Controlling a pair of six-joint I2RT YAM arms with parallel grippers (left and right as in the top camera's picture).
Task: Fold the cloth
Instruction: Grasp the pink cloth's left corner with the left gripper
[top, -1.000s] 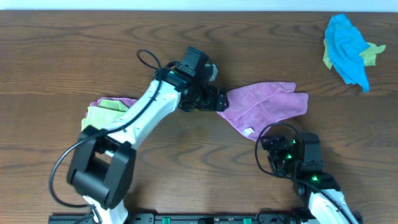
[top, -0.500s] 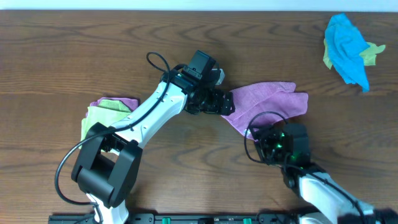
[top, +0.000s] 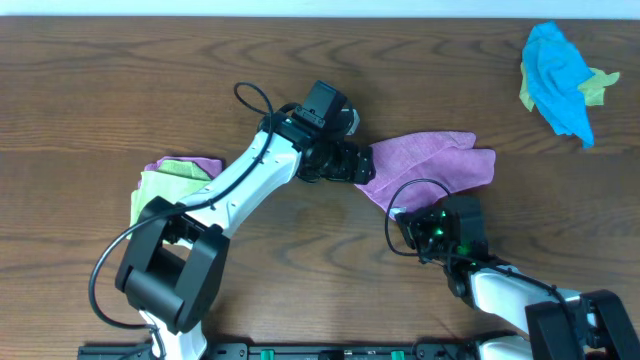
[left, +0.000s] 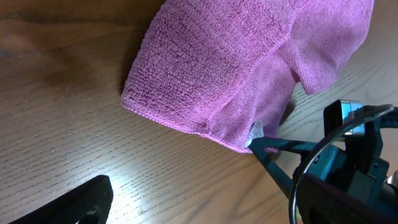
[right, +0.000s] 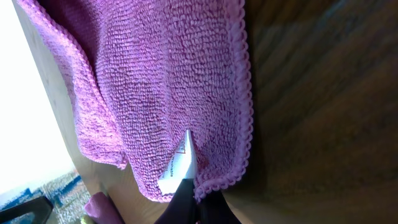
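Cloth (top: 430, 165), tag (right: 177, 165) corner pinched in closed right fingers (right: 186, 202), left fingers (left: 84, 200) wide open, empty, at its other end

Dark brown wood-grain table (top: 100, 80), a soft glare patch (left: 146, 180) on its surface.

- We see the magenta cloth (top: 435, 165) lying rumpled on the wooden table (top: 90, 80).
- Left gripper (top: 361, 162) sits at its left edge.
- Right gripper (top: 402, 215) at its near corner.
- Lime-green cloth (top: 160, 185) far left, blue cloth (top: 558, 75) at the far right.
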